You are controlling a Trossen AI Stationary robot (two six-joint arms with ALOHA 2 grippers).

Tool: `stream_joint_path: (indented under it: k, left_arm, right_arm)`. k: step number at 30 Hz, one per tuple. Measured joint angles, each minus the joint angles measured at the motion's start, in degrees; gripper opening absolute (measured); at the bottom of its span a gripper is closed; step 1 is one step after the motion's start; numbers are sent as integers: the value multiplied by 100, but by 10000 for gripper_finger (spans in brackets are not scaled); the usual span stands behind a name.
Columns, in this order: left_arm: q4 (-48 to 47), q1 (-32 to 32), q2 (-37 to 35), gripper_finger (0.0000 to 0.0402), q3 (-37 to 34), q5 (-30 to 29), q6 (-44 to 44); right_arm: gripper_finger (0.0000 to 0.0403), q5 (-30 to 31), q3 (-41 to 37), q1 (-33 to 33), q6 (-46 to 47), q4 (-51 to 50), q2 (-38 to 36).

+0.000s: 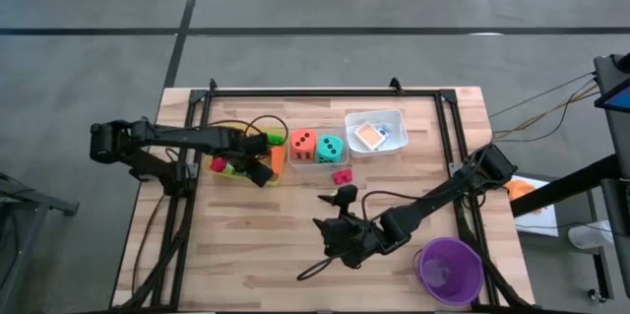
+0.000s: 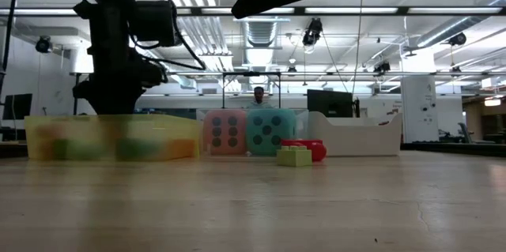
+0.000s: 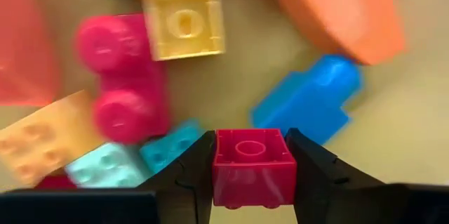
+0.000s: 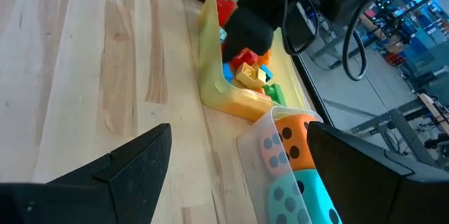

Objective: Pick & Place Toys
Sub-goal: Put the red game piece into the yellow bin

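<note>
Fingers of the left gripper (image 3: 254,175) were squeezed on a dark pink block (image 3: 252,164), held over the yellow tray (image 1: 243,176) at the bench's (image 1: 256,255) left side. Under it lay more blocks: a yellow one (image 3: 184,22), a blue one (image 3: 309,101), a big pink one (image 3: 123,76) & an orange one (image 3: 337,10). The right gripper (image 1: 333,238) hung near the bench's middle w/ fingers spread wide, holding nothing. An orange die (image 1: 302,145) & a teal die (image 1: 330,148) sat side by side in a clear tray just right of the yellow tray. A small pink block (image 1: 341,175) lay on the bench near the dice. Cards (image 1: 370,135) were in the white tray (image 1: 397,117).
</note>
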Motion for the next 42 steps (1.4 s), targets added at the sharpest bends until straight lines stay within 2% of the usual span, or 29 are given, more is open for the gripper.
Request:
stream_joint_path:
  k: [3,8,17,24,32,42]
  left_arm:
    - [-219,147,13,133,75,-189,-88]
    - [-122,208,1,151,90,-169,-86]
    - [49,213,131,130,-51,-149,-95]
    - [351,211,203,154,-124,144,-162]
    - [429,211,474,155,-192,169,-169]
    - [512,211,523,156,-186,175,-149]
  right_arm:
    - [329,-1,0,6,0,2,-2]
    - [329,-2,0,11,0,2,-2]
    - [329,-2,0,13,-1,2,-11]
    - [329,-13,0,13,0,4,-11]
    - [329,-267,0,14,0,4,-11]
    - [329,-269,0,13,0,2,-11]
